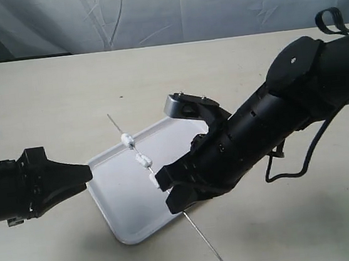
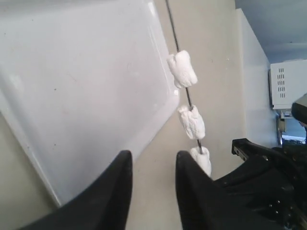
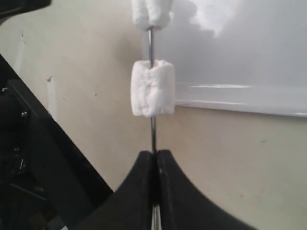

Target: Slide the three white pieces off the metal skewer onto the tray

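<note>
The thin metal skewer (image 1: 202, 235) slants across the white tray (image 1: 123, 202), held above it. Three white pieces sit on the rod: one (image 1: 127, 138) near the far end, one (image 1: 144, 160) in the middle, and one (image 1: 155, 180) right by my right gripper (image 1: 169, 193). That gripper (image 3: 154, 154) is shut on the skewer (image 3: 152, 132), just below the nearest piece (image 3: 152, 95). My left gripper (image 1: 86, 172) hovers at the tray's left edge, open and empty (image 2: 153, 160). In its view the pieces (image 2: 182, 69) (image 2: 192, 122) (image 2: 203, 159) hang beside its fingers, apart from them, with the tray (image 2: 86, 72) beyond.
The beige table (image 1: 45, 101) stretches around the tray, with a pale cloth backdrop (image 1: 161, 12) behind it. A black cable (image 1: 292, 170) loops off the right arm. A white box-like appliance (image 2: 287, 86) stands far off in the left wrist view.
</note>
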